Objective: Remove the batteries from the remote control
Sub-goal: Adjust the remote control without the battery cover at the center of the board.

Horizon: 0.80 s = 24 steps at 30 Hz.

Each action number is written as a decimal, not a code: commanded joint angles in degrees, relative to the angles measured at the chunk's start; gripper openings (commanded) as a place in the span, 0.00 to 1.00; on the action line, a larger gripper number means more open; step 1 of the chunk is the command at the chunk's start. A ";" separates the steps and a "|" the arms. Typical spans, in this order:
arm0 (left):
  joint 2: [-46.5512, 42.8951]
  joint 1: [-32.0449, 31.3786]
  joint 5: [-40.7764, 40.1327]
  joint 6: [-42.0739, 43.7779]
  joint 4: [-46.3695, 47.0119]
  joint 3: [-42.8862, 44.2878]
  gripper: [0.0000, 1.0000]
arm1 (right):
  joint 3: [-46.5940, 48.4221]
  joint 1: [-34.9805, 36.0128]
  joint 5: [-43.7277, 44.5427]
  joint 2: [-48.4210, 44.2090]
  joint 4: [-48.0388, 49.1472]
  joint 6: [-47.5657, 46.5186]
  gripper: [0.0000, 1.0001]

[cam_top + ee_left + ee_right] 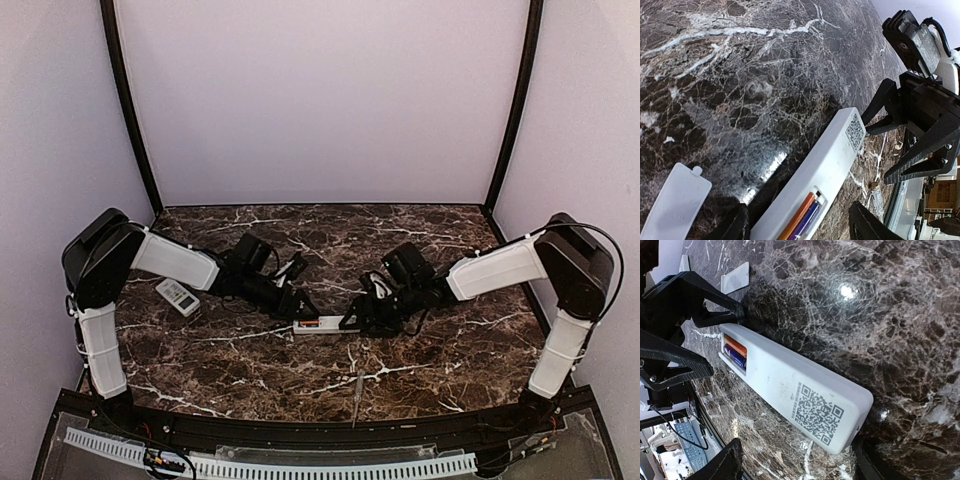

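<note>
A white remote control (318, 324) lies back-up at the table's middle, its battery bay uncovered. Two batteries, one orange and one dark blue (805, 216), sit side by side in the bay (735, 353). My left gripper (799, 214) is open and straddles the bay end of the remote (832, 157), with a gap at each finger. My right gripper (797, 450) is open astride the other end, where a QR code (817, 412) is printed. In the top view the left gripper (300, 306) and the right gripper (358, 316) face each other over the remote.
A loose white cover plate (675, 206) lies on the marble just left of the left gripper, seen too as the cover plate (735, 277). A second white remote (178, 297) rests under the left arm. A thin clear tool with a metal tip (355, 385) lies near the front edge.
</note>
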 commanded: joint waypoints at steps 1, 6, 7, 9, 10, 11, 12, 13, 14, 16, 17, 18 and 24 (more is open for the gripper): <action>-1.17 -2.15 3.13 0.07 -2.43 -1.85 0.67 | 2.82 0.59 3.51 2.80 2.50 0.58 0.70; -3.28 -3.74 2.29 -0.06 -4.44 -3.60 0.67 | 5.48 0.51 4.58 5.90 5.48 1.62 0.68; -3.68 -3.93 2.16 -0.43 -4.52 -3.87 0.67 | 6.16 0.51 4.67 6.63 5.71 1.63 0.67; -4.53 -4.13 2.39 -1.46 -4.25 -4.59 0.67 | 7.76 0.51 4.86 8.21 5.94 1.31 0.67; -4.96 -4.15 2.83 -1.87 -4.04 -4.97 0.67 | 8.58 0.51 4.87 9.00 5.96 1.10 0.67; -5.13 -4.34 3.09 -2.82 -3.56 -5.17 0.67 | 9.42 0.51 4.79 9.77 6.00 0.90 0.67; -5.48 -4.47 3.69 -3.26 -2.98 -5.58 0.67 | 10.15 0.51 4.72 10.36 6.04 0.54 0.67; -5.66 -4.70 4.10 -4.27 -2.71 -6.08 0.67 | 11.05 0.51 4.55 11.07 6.05 0.25 0.67; -5.97 -4.88 4.25 -4.68 -1.91 -6.38 0.67 | 11.78 0.51 4.52 11.66 6.05 0.04 0.67; -6.23 -5.24 4.73 -6.38 -0.78 -7.01 0.67 | 13.15 0.51 4.22 12.98 6.18 -0.23 0.67; -6.31 -5.47 5.04 -6.75 -0.29 -7.42 0.67 | 13.70 0.46 3.77 13.50 6.40 -0.34 0.67; -6.34 -5.56 5.21 -7.53 0.76 -7.58 0.67 | 14.19 0.50 3.40 14.01 6.73 -0.28 0.67; -5.88 -5.92 5.14 -9.58 3.11 -7.67 0.67 | 16.28 0.45 1.53 16.44 8.19 -0.12 0.67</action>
